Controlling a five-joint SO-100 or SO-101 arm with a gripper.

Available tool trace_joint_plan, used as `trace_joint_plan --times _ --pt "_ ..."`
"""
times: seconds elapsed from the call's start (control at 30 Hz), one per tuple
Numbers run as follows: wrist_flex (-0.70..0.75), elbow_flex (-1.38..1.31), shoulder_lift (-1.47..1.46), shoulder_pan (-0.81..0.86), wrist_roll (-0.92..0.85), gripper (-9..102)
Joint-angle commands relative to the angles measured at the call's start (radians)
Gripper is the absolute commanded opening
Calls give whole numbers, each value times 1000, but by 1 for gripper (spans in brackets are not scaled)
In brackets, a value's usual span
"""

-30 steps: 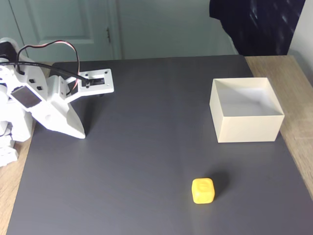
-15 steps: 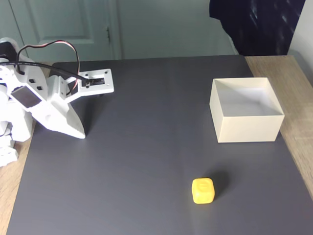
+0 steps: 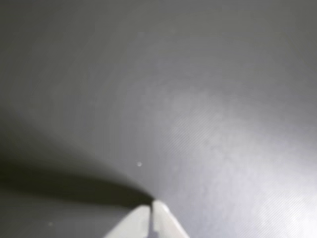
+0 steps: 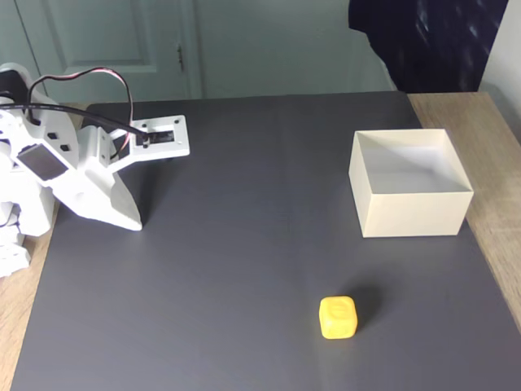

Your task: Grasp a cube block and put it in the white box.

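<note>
- the gripper (image 4: 137, 224) sits at the left edge of the dark grey mat (image 4: 244, 244) in the fixed view, its tip angled down and touching or nearly touching the surface; this looks like a parked rest pose, with the arm folded back over its base.
- in the wrist view the two white fingertips (image 3: 159, 218) meet with only a hairline seam between them, so the fingers are closed and hold nothing.
- the yellow cube block (image 4: 337, 317) lies on the mat toward the bottom of the fixed view, well apart from the gripper and free on all sides, which should leave room for a grasp from above.
- the white box (image 4: 411, 212) stands open-topped beyond and to the right of the cube, near it but not touching, empty inside.
- judged from this, the task has not begun: the reach toward the cube comes first.
</note>
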Motion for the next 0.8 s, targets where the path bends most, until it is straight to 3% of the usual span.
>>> trace_joint_plan --times 0.0,0.77 --pt "5 0 8 9 -2 1" --pt "-92 0 8 -155 71 0"
